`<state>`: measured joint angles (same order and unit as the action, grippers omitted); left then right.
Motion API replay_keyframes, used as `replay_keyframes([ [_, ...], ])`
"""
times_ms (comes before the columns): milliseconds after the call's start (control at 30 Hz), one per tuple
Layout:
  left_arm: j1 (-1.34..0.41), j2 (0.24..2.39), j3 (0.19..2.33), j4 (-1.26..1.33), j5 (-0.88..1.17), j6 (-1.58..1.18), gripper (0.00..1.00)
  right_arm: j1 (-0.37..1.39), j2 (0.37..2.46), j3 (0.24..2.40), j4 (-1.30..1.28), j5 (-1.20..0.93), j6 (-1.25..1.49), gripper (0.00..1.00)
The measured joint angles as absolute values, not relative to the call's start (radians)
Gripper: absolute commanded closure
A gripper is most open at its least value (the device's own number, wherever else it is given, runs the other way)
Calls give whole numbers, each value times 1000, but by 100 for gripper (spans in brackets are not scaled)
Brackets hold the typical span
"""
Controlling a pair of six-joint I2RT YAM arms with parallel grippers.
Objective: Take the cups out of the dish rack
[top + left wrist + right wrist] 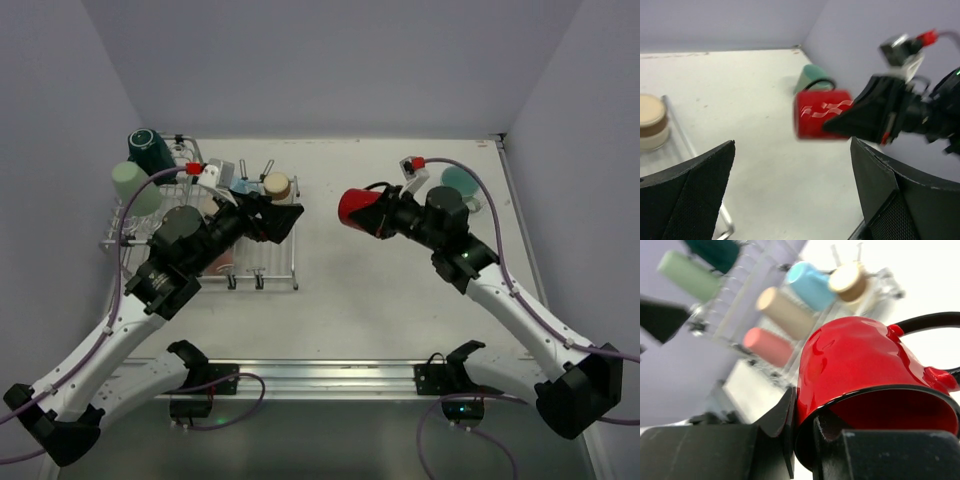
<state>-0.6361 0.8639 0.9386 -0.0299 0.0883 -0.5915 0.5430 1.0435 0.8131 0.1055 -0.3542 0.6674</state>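
My right gripper (pixel 374 212) pinched the rim of the glossy red mug with the black handle (pixel 354 207), one finger inside and one outside, holding it sideways just right of centre frame. My left gripper (pixel 287 219) hung with its fingers spread by the right end of the silver wire dish rack (pixel 268 268) at left, where a pale green tumbler (pixel 135 186) and a beige cup (pixel 277 185) sat.

Between the dish rack (pixel 270 268) on the left and the red mug (pixel 352 207) held in the right gripper (pixel 375 212) lies a bare strip of surface (pixel 350 300), widening toward the near edge. A teal cup (pixel 462 180) crowds the far right. The left gripper (pixel 290 215) overhangs the rack's right edge.
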Motion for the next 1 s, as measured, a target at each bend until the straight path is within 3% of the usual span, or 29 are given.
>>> replay_keyframes([
  [200,-636,789,919,-257,-27,-413,0,440,1224,1167,-267,-165,421,100],
  [500,-633,617,712,-289,-59,-299,0,359,1676,1528,-645,92,207,100],
  [800,-626,632,706,-287,-44,-253,0,339,2064,1882,-812,144,107,100],
  [1000,-617,638,706,-288,-29,-242,0,326,2168,1937,-840,139,80,100],
])
